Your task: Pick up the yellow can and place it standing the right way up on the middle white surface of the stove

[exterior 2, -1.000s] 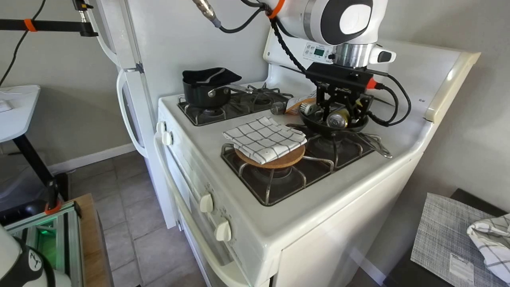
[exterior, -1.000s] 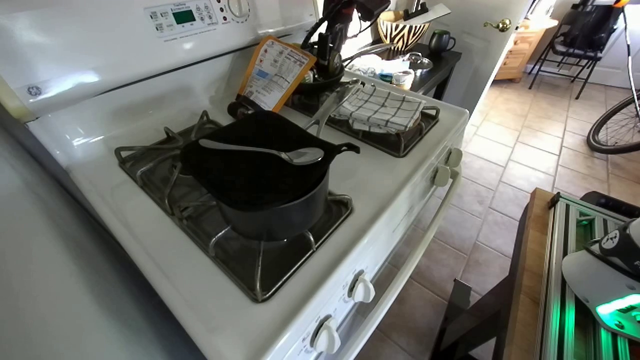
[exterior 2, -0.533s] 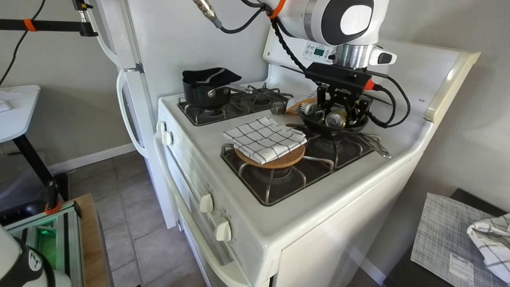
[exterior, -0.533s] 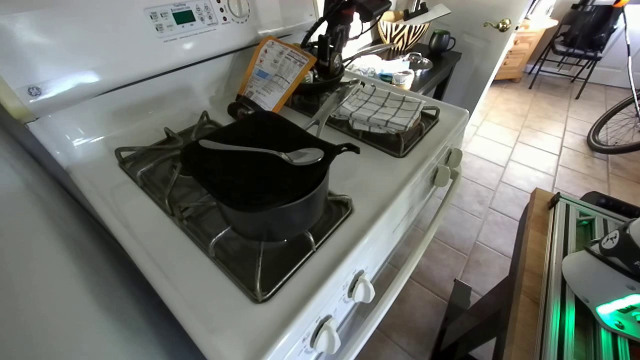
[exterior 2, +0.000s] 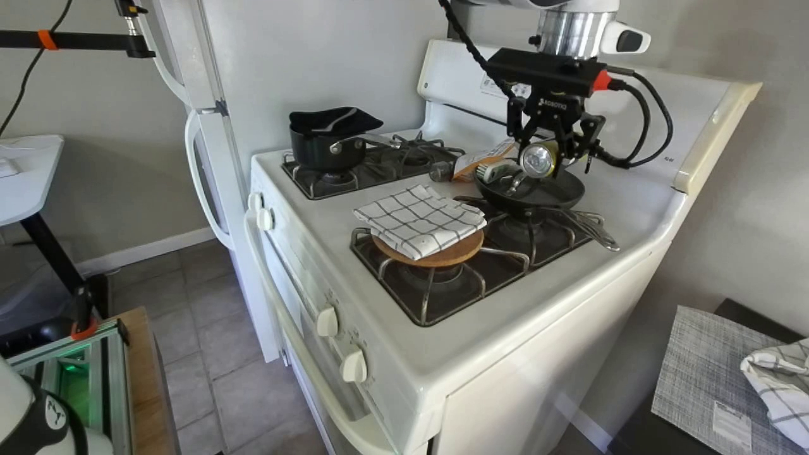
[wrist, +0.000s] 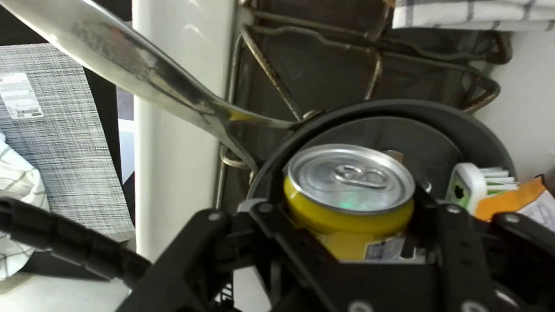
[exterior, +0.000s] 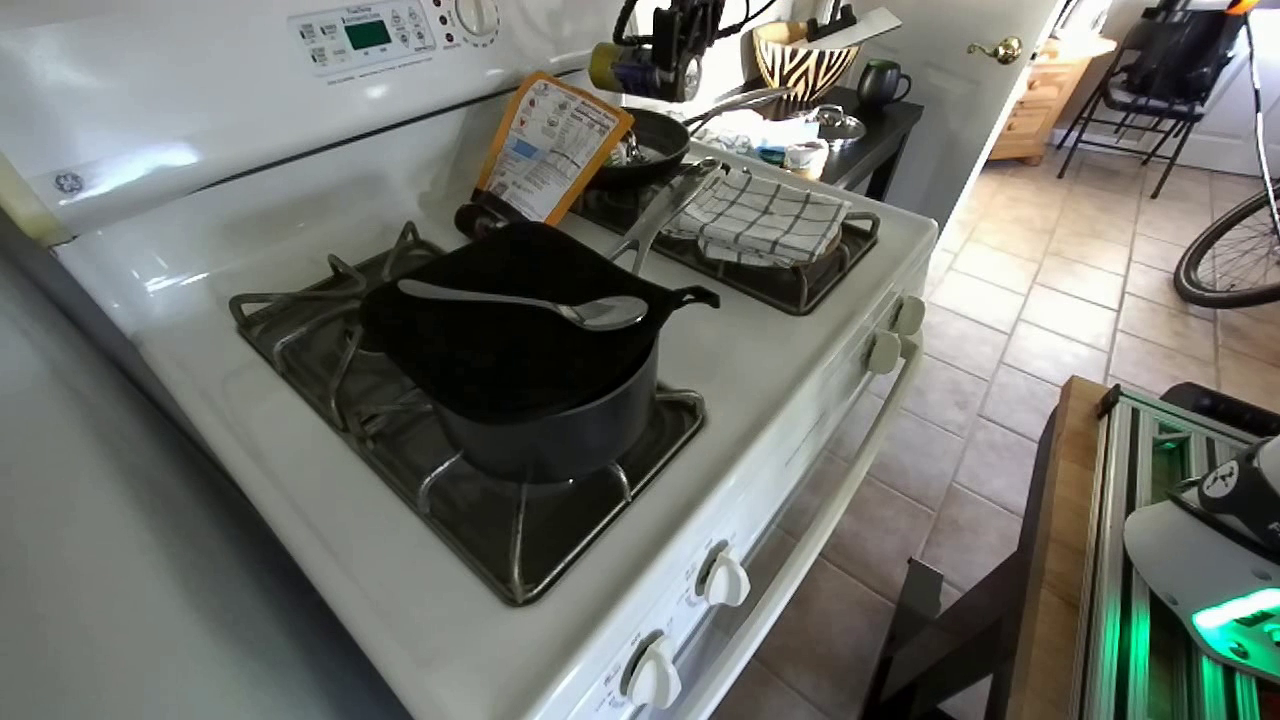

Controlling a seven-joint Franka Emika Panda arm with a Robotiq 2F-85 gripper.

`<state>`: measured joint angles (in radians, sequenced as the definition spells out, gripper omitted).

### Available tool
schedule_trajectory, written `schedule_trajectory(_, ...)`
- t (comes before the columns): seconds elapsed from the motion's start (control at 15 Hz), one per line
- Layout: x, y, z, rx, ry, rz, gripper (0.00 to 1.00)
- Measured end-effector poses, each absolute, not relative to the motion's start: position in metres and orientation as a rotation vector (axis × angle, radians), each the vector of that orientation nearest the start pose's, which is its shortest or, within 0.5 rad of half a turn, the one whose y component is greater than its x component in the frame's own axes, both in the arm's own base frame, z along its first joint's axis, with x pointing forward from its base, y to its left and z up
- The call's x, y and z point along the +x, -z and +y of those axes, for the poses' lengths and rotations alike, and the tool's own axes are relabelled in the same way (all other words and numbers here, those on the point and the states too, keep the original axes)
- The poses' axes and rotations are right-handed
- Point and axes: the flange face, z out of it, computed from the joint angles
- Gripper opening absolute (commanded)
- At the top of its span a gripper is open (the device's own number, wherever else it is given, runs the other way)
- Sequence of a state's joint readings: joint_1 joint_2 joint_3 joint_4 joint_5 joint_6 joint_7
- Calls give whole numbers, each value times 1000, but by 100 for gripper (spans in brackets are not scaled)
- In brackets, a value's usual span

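Note:
The yellow can point(exterior 2: 539, 158) lies on its side between the fingers of my gripper point(exterior 2: 545, 156), above the black frying pan point(exterior 2: 531, 201) and apart from it. Its silver end faces the camera in that exterior view. In the wrist view the can point(wrist: 347, 216) shows its silver lid with the pull tab, and the fingers close on both its sides. The can point(exterior: 625, 72) and gripper point(exterior: 680, 75) also show at the top of an exterior view. The middle white surface point(exterior 2: 335, 221) lies between the two grates and also shows in an exterior view point(exterior: 745, 345).
A black pot point(exterior: 560, 430) with a dark mitt and spoon stands on a grate. An orange-edged packet point(exterior: 555, 145) leans behind the middle strip. A checkered towel point(exterior 2: 420, 221) lies on a cork round. The pan holds a brush point(exterior 2: 496, 169); its metal handle point(exterior 2: 591, 227) sticks out.
My gripper has risen from the frying pan with the yellow can in it, since half a second ago. Before that it stayed low in the pan around the can.

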<state>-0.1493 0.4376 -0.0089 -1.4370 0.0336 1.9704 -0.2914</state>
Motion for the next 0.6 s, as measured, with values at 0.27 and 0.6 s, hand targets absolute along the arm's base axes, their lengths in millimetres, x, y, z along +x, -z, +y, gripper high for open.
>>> schedule_trajectory(0.27,669,-485,-102,-3097,-10,-249,38)
schedule_trajectory(0.6,634,-537,-76,-2985,-286,-533,38)
